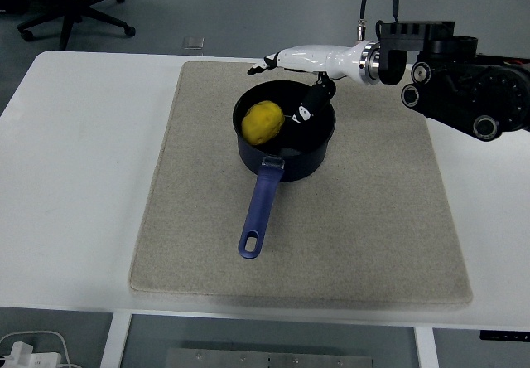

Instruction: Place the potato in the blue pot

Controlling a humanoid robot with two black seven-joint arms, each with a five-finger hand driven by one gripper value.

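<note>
A yellow potato [262,122] lies inside the blue pot [317,152], against its left wall. The pot stands on a beige mat [364,235] with its blue handle [257,210] pointing toward the table's near edge. My right hand [291,74] comes in from the right and hovers over the pot's far rim. Its white fingers [265,61] are spread, its thumb [308,104] hangs down over the pot, and it holds nothing. It does not touch the potato. My left arm is out of view.
The mat covers the middle of the white table [74,177]. A small clear object [193,44] sits at the table's far edge. An office chair [74,7] stands on the floor beyond the table. A white cable and plug [29,353] lie below the near left corner.
</note>
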